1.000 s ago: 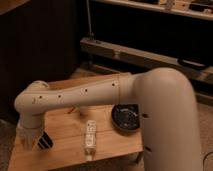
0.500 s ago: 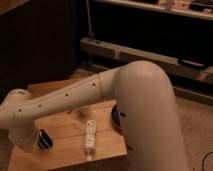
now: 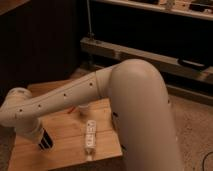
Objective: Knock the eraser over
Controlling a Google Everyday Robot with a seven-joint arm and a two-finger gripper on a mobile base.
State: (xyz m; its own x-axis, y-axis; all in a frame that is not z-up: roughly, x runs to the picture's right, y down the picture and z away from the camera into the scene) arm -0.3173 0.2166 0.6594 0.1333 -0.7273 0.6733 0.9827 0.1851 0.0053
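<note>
Since the earlier view, the white arm (image 3: 75,95) has been swung further across the frame, so that its bulky elbow now hides the right part of the wooden counter (image 3: 65,150) and the dark round object seen there before. The pincer (image 3: 44,140) is lowered over the counter's left front area, close beside the arm's wrist joint. What is probably the eraser (image 3: 45,139), black with white stripes, is seen right at its tip; whether the pincer is clenched on it or released cannot be told. A long white remote (image 3: 90,135) lies flat on the pale planks, near the front edge. Behind, dark metal shelving (image 3: 145,50) is ranged along a speckled floor (image 3: 195,125).
</note>
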